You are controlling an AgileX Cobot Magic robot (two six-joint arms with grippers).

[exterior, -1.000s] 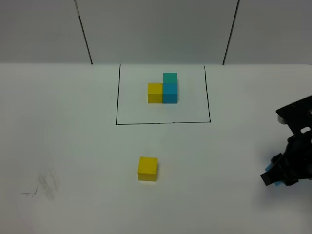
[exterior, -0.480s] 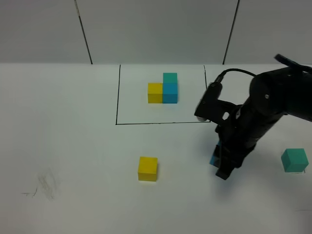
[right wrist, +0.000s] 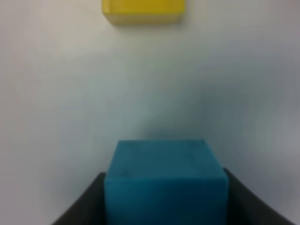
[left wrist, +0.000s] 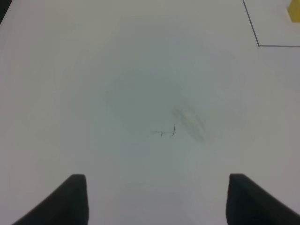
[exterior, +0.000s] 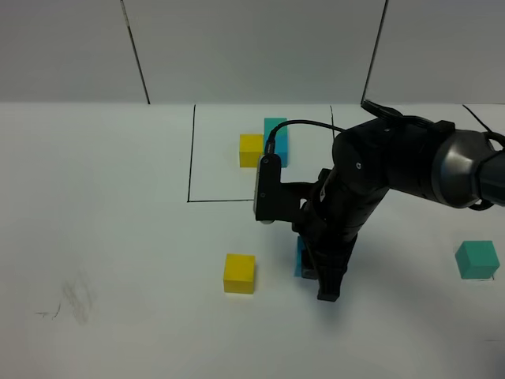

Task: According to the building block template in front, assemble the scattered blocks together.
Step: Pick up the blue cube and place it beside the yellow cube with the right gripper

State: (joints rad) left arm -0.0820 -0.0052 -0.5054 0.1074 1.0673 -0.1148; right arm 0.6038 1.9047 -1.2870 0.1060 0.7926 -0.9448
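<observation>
The building block template [exterior: 254,149] sits inside a black-outlined rectangle at the back, with yellow joined to blue and teal on top. Its right side is partly hidden by my right arm's cable. My right gripper [exterior: 309,267] is shut on the sky blue cube [exterior: 300,258] and holds it low, just right of the loose yellow cube [exterior: 239,273]. In the right wrist view the blue cube [right wrist: 165,180] fills the space between the fingers, with the yellow cube [right wrist: 144,11] ahead. The loose teal cube [exterior: 476,260] lies far right. My left gripper [left wrist: 157,201] is open and empty.
The black rectangle outline [exterior: 188,158] frames the template; its corner [left wrist: 258,45] shows in the left wrist view. A faint scuff mark [exterior: 72,297] is on the white table at the front left. A grey panelled wall [exterior: 252,47] rises behind the table.
My right arm has swung from the right edge to the middle with the blue cube, and is still moving toward the yellow cube. The teal cube came into view at the right.
</observation>
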